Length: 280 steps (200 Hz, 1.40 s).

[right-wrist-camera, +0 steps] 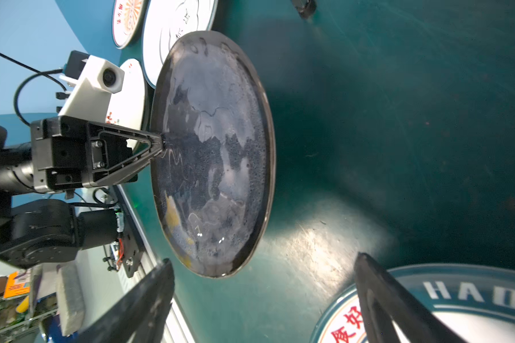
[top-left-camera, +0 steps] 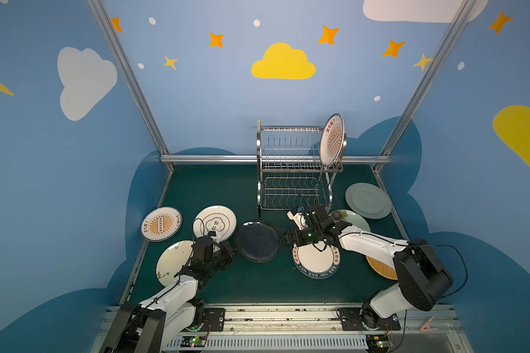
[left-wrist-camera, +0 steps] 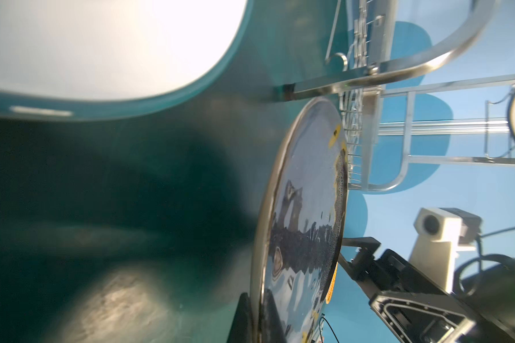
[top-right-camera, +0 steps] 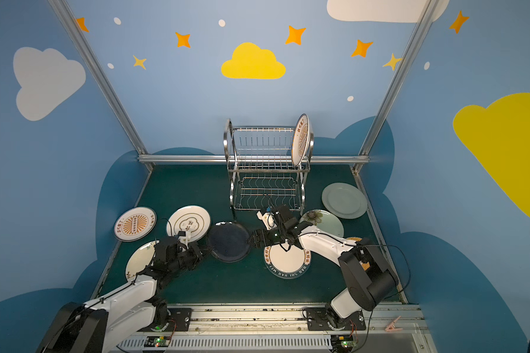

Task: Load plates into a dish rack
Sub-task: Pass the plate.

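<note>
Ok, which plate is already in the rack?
The sunburst plate standing on edge at the right end of the rack's top shelf; every other plate is outside the rack.

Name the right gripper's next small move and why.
Probably ease the right gripper forward so its open jaws straddle the black plate's near rim. The left gripper is shut on the opposite rim, holding it tilted up; the right's fingers sit just short.

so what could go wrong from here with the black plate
1. The left tool pinches the black plate by one spot on its rim; the glossy plate could pivot or slip.
2. The right tool is open beside the opposite rim; a misjudged close might knock it.
3. A drop may hit the lettered plate nearby.
</note>
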Motion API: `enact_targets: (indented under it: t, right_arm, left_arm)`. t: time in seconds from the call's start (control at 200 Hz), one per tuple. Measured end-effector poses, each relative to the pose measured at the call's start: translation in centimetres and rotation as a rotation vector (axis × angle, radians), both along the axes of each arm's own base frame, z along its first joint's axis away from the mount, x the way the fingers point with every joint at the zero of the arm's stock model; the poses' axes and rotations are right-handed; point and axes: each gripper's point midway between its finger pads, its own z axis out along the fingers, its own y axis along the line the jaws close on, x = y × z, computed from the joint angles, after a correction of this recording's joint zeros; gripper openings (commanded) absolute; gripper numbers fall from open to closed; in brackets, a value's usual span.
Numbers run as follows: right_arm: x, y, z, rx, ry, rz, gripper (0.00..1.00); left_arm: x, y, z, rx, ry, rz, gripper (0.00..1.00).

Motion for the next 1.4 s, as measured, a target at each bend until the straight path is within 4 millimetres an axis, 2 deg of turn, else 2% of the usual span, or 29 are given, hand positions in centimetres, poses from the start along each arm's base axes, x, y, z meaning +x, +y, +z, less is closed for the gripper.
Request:
enact_targets:
  t: [0.245, 0.441, 0.631, 1.061, 1.402]
  right_arm:
    - [-0.2, 0.8, 1.3, 0.089, 0.038, 0.022, 0.89]
    - [-0.5, 1.5, 2.1, 0.143, 0.062, 0.038, 0.76]
    - [-0.5, 2.0, 1.9, 0.166, 0.090, 0.044, 0.67]
    - [-0.2, 2.4, 1.8, 0.199, 0.120, 0.026, 0.35]
    - [0.0, 2.6, 1.6, 0.236, 0.150, 0.009, 0.28]
  left_arm:
    - [0.0, -0.3, 1.8, -0.020, -0.063, -0.009, 0.04]
    - [-0.1, -0.6, 2.4, -0.037, -0.073, -0.012, 0.04]
    - [-0.4, -1.1, 2.4, -0.042, -0.070, -0.029, 0.04]
    - [-0.6, -1.5, 2.7, -0.048, -0.076, -0.040, 0.04]
    - [-0.6, -1.6, 2.7, -0.046, -0.076, -0.040, 0.04]
